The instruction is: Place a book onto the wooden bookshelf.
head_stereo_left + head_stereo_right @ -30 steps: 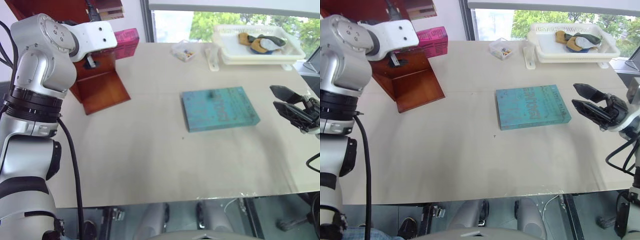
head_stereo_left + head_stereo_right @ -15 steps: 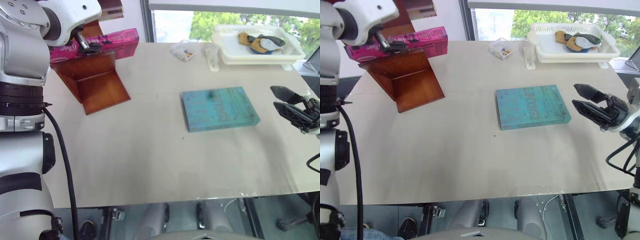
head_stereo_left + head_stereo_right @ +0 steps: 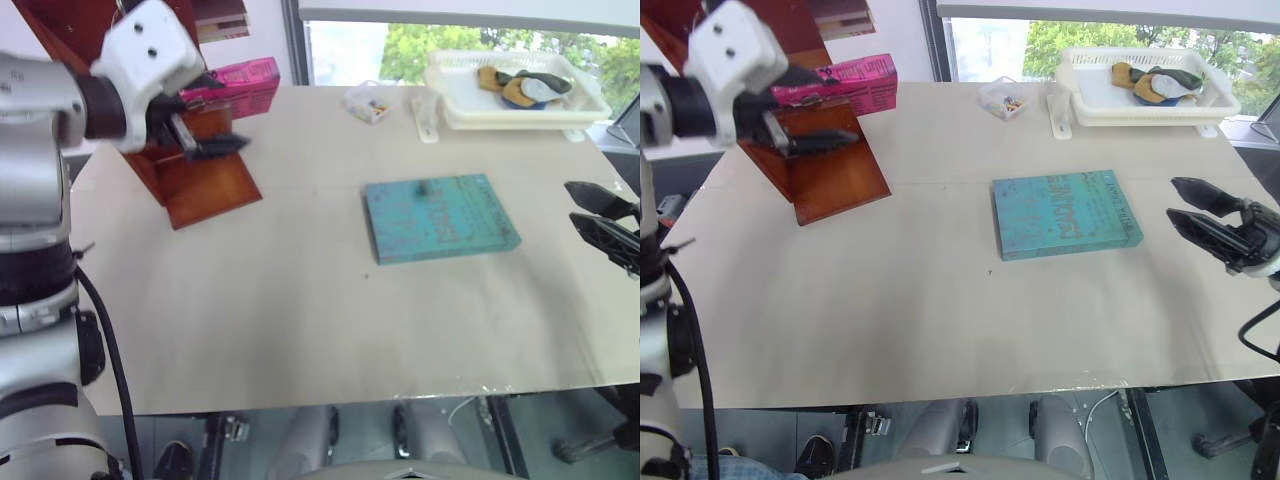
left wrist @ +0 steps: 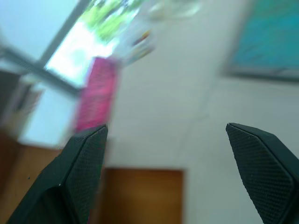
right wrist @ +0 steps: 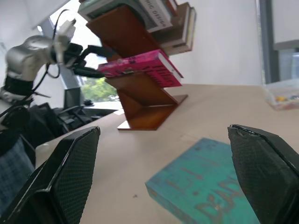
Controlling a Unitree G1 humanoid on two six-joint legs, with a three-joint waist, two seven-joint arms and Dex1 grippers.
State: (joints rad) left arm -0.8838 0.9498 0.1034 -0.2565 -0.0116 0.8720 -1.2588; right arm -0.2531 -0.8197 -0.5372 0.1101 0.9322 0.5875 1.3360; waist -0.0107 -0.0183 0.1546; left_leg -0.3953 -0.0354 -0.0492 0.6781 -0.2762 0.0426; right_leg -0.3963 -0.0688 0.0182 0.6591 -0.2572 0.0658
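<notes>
The left gripper (image 3: pixel 810 135) has drawn back from the wooden bookshelf (image 3: pixel 830 165) since a second ago: then the arm lay across the shelf and hid most of the book (image 3: pixel 845 84), and half a second ago the fingers were still right at the book's near edge. Now the arm has swung lower and toward the robot, and its black fingers (image 3: pixel 215 145) hang spread apart and empty in front of the shelf's lower boards, clear of the book. The left wrist view agrees, with both fingers wide and nothing between them.

The book lies flat on a slanted board of the wooden bookshelf, at the worktop's (image 3: pixel 940 300) far left corner. Its long axis runs roughly across the head views, left to right. One end is tucked in under the upper part of the shelf. The other end juts past the shelf's side panel toward the window. In the right wrist view its pink cover faces up and it tips slightly downward at the jutting end.

In the middle of the worktop the teal book (image 3: pixel 1065 213) lies flat, unmoved. Beyond it, a small clear box (image 3: pixel 1004 98) and a white tray (image 3: pixel 1150 85) holding some bits sit where they were.

At the right edge the right gripper (image 3: pixel 1205 215) has shifted a little outward. Its fingers are parted and hold nothing, pointing in toward the teal book but well apart from it.
</notes>
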